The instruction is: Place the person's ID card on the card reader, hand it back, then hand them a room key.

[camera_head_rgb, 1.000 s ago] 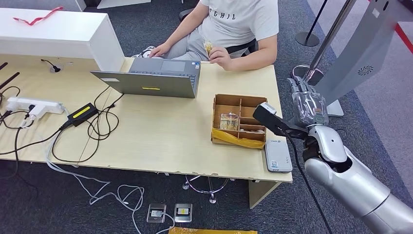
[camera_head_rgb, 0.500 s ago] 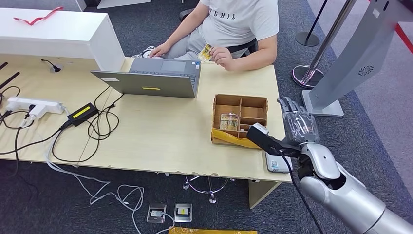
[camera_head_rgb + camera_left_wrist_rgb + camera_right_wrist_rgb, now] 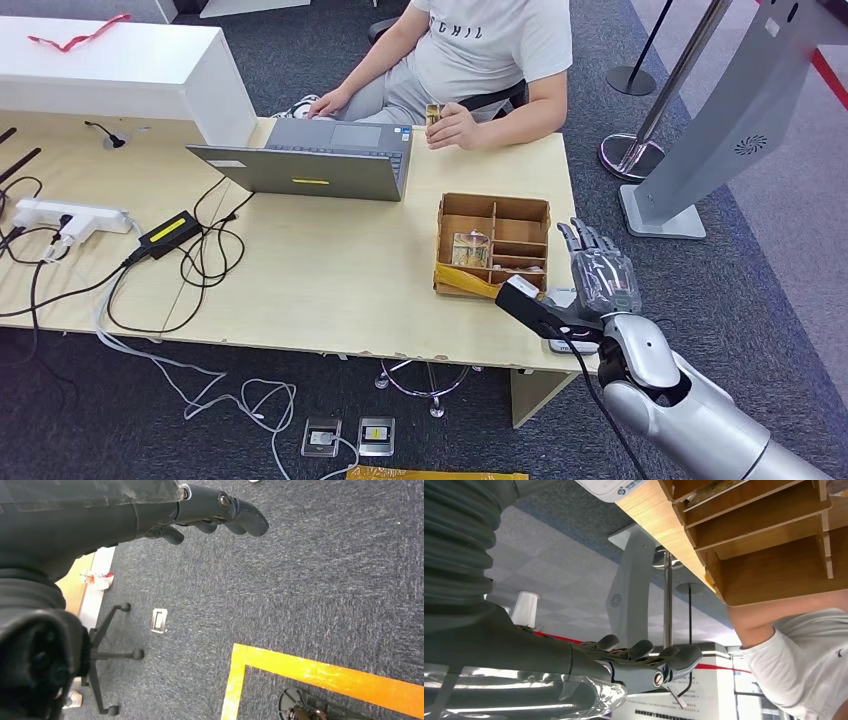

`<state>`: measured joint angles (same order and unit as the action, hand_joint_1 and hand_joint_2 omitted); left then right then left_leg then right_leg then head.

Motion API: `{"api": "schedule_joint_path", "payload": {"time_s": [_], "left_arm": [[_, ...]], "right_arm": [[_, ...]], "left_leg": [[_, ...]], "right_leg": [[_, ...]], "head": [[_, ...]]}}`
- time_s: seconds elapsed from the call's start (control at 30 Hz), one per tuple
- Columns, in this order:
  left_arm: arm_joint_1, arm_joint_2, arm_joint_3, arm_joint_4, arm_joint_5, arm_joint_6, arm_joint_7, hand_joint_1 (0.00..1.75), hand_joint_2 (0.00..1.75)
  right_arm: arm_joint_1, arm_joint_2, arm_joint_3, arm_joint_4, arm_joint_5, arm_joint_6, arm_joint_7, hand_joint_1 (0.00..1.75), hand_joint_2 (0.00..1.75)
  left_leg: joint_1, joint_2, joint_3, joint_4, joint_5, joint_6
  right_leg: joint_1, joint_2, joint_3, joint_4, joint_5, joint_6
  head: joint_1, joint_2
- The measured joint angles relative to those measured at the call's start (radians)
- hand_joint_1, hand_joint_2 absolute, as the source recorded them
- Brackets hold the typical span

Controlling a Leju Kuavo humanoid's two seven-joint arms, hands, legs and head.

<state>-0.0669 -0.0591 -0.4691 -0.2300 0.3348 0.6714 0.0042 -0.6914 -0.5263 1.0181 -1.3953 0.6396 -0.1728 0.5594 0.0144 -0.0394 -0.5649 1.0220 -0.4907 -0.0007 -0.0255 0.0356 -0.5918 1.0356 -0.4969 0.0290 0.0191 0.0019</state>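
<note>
One desk [image 3: 330, 270] spans the left and centre of the head view, with a person [image 3: 470, 50] seated at its far edge, top centre. Right arm has dropped from the upper right of the frame toward the lower right over the last second. The right hand [image 3: 600, 275] now hangs beside the desk's right edge, fingers spread and holding nothing. The left hand [image 3: 210, 510] hangs over the floor, fingers loosely apart, empty. The wooden divided box [image 3: 492, 245] sits centre-right, a card-like item in one compartment. The card reader [image 3: 568, 325] lies just beside the box, partly behind the wrist. The ID card [image 3: 432, 113] is in the person's hand, top centre. Judgement: ID returned; the room key handover remains.
</note>
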Motion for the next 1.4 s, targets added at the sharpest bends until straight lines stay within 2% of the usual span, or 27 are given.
{"api": "schedule_joint_path", "payload": {"time_s": [0.37, 1.1, 1.4], "left_arm": [[0.000, 0.002, -0.018, 0.000, 0.018, 0.000, 0.009, 0.00, 0.00], [-0.001, 0.005, -0.024, 0.000, 0.032, 0.000, 0.015, 0.00, 0.00], [-0.001, 0.005, -0.031, 0.000, 0.040, -0.001, 0.032, 0.00, 0.00]], "right_arm": [[0.004, 0.063, 0.000, 0.081, 0.020, -0.046, 0.001, 0.00, 1.75], [0.001, 0.218, -0.002, 0.221, 0.011, -0.117, -0.077, 0.00, 1.75], [-0.006, 0.244, -0.002, 0.274, 0.018, -0.117, -0.068, 0.00, 1.75]], "left_leg": [[0.000, 0.000, 0.000, 0.000, 0.000, 0.000], [0.000, 0.000, 0.000, 0.000, 0.000, 0.000], [0.000, 0.000, 0.000, 0.000, 0.000, 0.000]], "right_leg": [[0.000, 0.000, 0.000, 0.000, 0.000, 0.000], [0.000, 0.000, 0.000, 0.001, 0.000, 0.000], [0.000, 0.000, 0.000, 0.000, 0.000, 0.000]], "head": [[0.000, 0.000], [0.000, 0.000], [0.000, 0.000]]}}
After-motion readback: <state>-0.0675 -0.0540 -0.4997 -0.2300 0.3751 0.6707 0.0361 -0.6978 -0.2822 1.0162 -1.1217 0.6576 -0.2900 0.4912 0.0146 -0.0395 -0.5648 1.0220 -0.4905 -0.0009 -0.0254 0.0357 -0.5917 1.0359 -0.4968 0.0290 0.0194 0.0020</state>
